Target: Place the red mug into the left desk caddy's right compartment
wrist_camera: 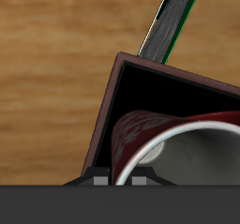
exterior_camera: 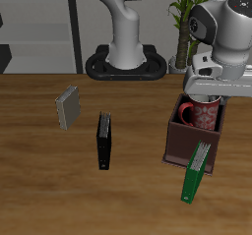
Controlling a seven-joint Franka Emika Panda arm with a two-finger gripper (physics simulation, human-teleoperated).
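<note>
So the red mug [exterior_camera: 201, 114] hangs partly inside the left desk caddy [exterior_camera: 183, 142], toward the counter's [exterior_camera: 39, 190] back edge, under the end effector [exterior_camera: 210, 89]; it's pinching the mug.

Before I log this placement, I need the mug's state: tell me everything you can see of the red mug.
The red mug looks ceramic: red with pale speckles, a white inside and a red loop handle. It hangs partly inside the left desk caddy, directly beneath the tool. In the wrist view it appears tilted. The tool grips it by the rim.
</note>
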